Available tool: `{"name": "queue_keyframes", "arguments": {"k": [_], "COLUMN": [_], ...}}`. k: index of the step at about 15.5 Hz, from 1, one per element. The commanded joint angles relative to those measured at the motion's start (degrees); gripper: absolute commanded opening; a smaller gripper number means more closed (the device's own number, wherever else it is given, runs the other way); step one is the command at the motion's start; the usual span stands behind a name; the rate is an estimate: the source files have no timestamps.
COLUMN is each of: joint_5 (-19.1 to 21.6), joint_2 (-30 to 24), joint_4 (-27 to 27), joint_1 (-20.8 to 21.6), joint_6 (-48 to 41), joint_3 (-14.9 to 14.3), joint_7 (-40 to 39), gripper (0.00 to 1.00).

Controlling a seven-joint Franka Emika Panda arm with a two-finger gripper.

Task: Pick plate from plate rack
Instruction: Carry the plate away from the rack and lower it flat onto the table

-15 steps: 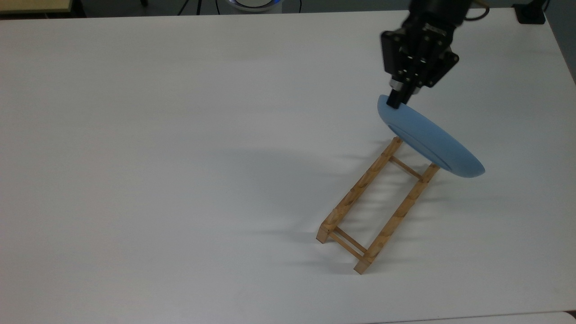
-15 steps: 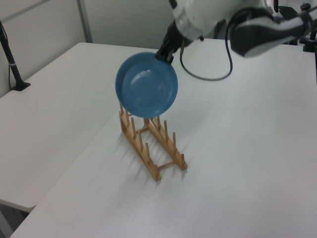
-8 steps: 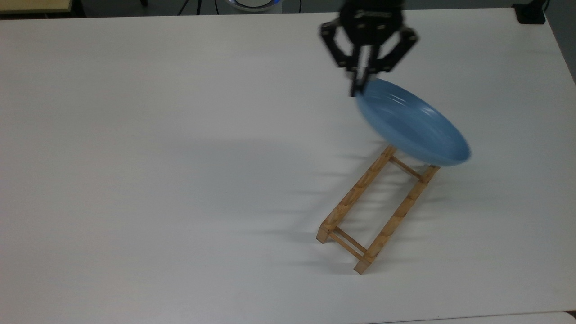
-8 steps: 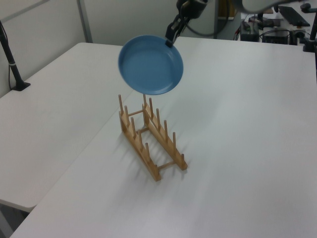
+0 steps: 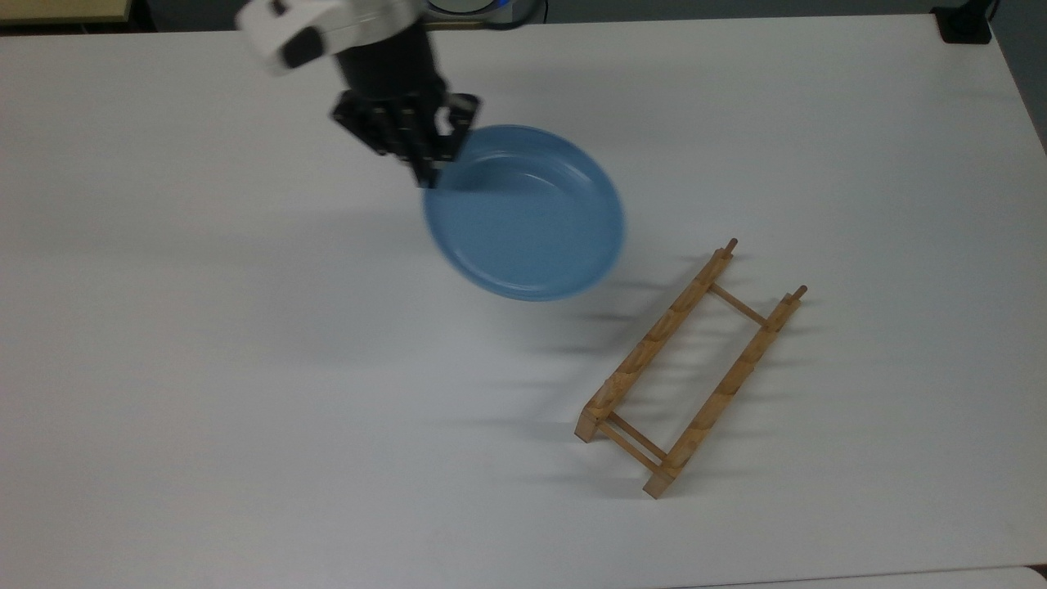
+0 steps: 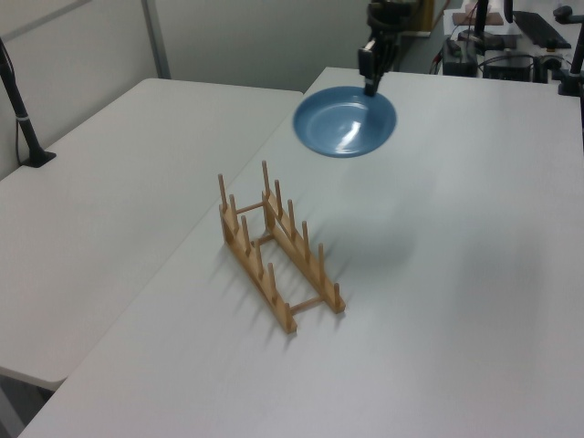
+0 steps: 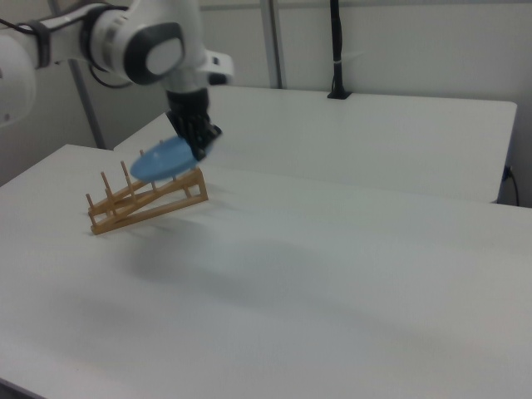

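The light-blue plate [image 5: 527,213] hangs in the air nearly level, hollow side up, well clear of the wooden plate rack [image 5: 691,368]. My gripper [image 5: 427,176] is shut on the plate's rim at the top view's upper left of the plate. In the left view the plate [image 6: 345,121] floats beyond the rack [image 6: 274,246], with the gripper [image 6: 370,88] on its far edge. In the right view the plate [image 7: 170,158] sits in front of the rack [image 7: 145,199], held by the gripper [image 7: 202,152]. No plate stands in the rack.
The rack stands on a wide white table [image 5: 245,368]. A second white table [image 6: 100,210] adjoins it on the left view's left, with a black post [image 6: 23,119] clamped to it. A dark block [image 5: 965,24] sits at the top view's far right corner.
The arm has swung the plate from above the rack's far end toward the top view's left, and the plate has turned from steeply tilted to nearly level.
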Motion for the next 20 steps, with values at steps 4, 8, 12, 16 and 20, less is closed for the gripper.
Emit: {"name": "queue_keyframes", "arguments": {"k": [4,8,12,16,20], "joint_5": [3.41,2.71,1.04,-2.65,-3.09], "joint_2": [2.41,6.2,7.52,9.19,10.77], "joint_4": [-6.25,-10.2,-12.85,-15.47,-15.84], "joint_1": [0.64,0.46,-2.08,-3.93,-5.25], "joint_6": [-4.01,-0.51,2.06,4.68,5.92], "joint_3": [-8.96,-10.2,-10.2,-10.28,-10.28], "joint_7": [-22.06,-27.25,-33.04,-35.69,-37.18], "gripper": [0.0,0.0,0.0,0.0,0.09]}}
